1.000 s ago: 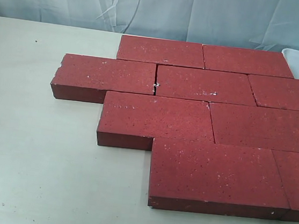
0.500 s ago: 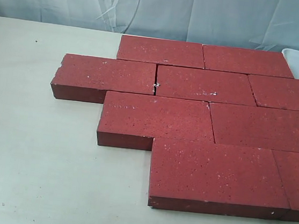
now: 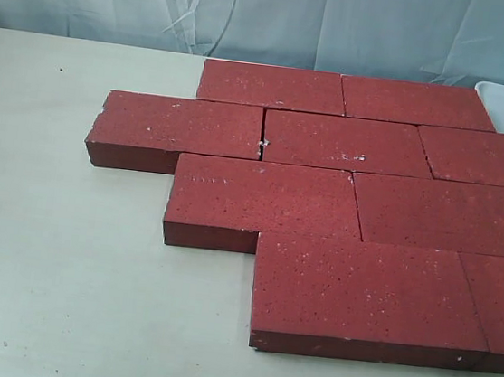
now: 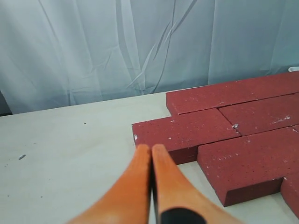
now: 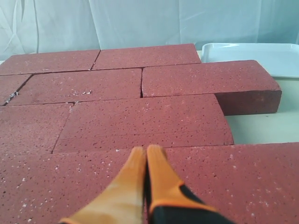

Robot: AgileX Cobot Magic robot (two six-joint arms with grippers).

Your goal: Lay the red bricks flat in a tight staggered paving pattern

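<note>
Exterior view: the red bricks point(image 3: 343, 190) are seen lying flat on the tabletop point(image 3: 61, 267) in four rows, each offset from the next, with the joints mostly closed. The left gripper point(image 4: 151, 148) is clenched on nothing, poised over bare tabletop near the leftmost brick ends. The right gripper point(image 5: 145, 151) is likewise pressed together and empty above the brick field, with a white tray point(image 5: 252, 53) beyond. The paving is judged nearly done. Only a closed-tip nudge against any slack joint would be called for next.
</note>
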